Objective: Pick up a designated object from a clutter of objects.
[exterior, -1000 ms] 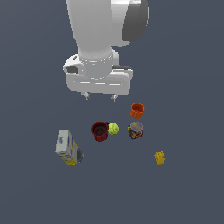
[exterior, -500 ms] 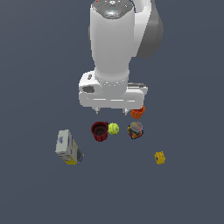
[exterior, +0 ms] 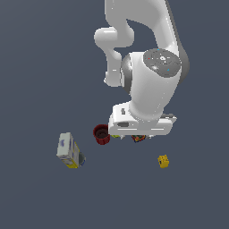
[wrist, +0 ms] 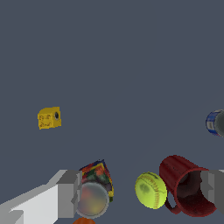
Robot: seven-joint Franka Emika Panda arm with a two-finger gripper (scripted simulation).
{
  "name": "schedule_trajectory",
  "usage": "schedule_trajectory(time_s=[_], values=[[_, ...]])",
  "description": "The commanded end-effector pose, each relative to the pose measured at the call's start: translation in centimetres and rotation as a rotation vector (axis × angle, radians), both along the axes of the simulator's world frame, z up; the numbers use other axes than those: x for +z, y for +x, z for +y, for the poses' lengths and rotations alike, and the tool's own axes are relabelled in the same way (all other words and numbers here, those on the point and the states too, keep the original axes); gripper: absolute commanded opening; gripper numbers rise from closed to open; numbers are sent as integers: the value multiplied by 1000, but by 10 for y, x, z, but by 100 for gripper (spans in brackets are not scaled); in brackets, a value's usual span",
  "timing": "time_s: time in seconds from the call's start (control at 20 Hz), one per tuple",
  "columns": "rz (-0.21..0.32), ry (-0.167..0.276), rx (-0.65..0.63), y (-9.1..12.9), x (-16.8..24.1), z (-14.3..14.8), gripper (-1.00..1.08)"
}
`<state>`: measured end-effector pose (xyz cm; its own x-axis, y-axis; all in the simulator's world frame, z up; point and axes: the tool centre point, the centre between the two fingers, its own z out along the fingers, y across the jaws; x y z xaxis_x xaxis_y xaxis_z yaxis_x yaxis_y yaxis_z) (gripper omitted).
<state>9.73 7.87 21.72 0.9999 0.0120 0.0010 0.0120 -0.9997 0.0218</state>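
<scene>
The designated object, a tiny yellow studded brick [exterior: 163, 161] [wrist: 49, 118], lies alone, apart from the clutter of objects, at the exterior view's lower right. My gripper [wrist: 141, 189] is open and holds nothing; its grey fingers [wrist: 70, 194] straddle the multicoloured can [wrist: 95, 190], the yellow-green ball [wrist: 151, 190] and the dark red cup [wrist: 186, 188]. In the exterior view the white hand [exterior: 143, 127] hovers over that cluster, up and to the left of the brick. It hides the ball and most of the can [exterior: 138, 138]. The red cup [exterior: 101, 133] shows beside it.
The white-blue-yellow carton [exterior: 69, 150] lies on its side at the exterior view's left; its end [wrist: 215, 123] shows in the wrist view. A sliver of the orange cup [wrist: 84, 221] peeks out by the can. Plain dark grey floor surrounds the brick.
The arm has swung toward the exterior view's right and come lower. Its hand now covers the orange cup, the ball and most of the can. No object has moved.
</scene>
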Motion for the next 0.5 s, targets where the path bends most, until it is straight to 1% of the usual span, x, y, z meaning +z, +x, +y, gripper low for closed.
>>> schedule_trajectory(time_s=[0.0,0.25,0.45], values=[[-1,0,19,11,-20,23,100],[-1,4,54,25,-61,71,100],[0,9,77,31,-92,105,100]])
